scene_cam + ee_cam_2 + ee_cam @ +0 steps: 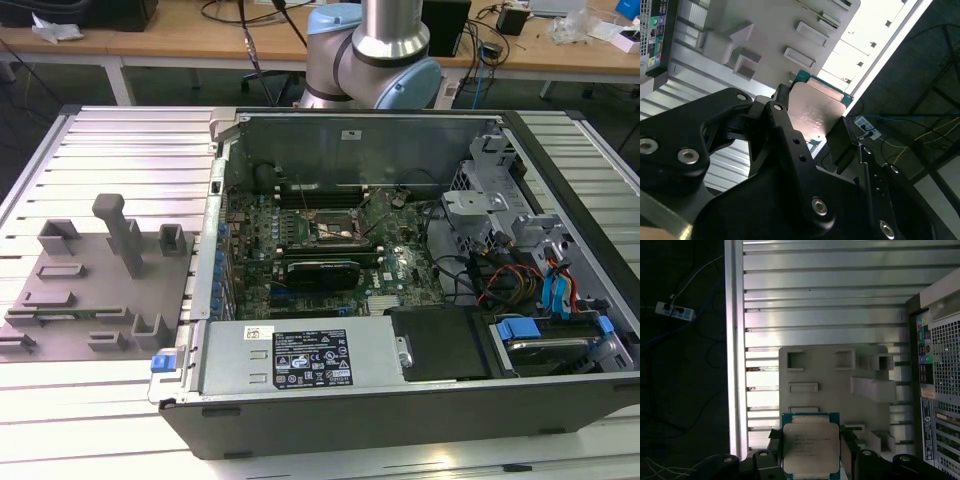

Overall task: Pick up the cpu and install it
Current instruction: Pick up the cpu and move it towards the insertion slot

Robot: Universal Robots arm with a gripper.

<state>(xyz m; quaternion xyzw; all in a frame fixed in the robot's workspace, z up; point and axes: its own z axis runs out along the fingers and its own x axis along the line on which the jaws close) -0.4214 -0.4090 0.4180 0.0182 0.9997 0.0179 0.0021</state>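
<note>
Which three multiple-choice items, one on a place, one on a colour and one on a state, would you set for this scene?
1. Relative to the computer case, the fixture plate lies: A) inside it; B) at the exterior view's left of it; C) on top of it.
2. The motherboard is: A) red; B) white; C) green.
3. The cpu is: A) held by the gripper; B) seated in the motherboard; C) lying on the fixture plate.
Key: B, the plate lies outside the case wall. C, the board inside the open case is green. A, both wrist views show the gripper clamping its edges.
</note>
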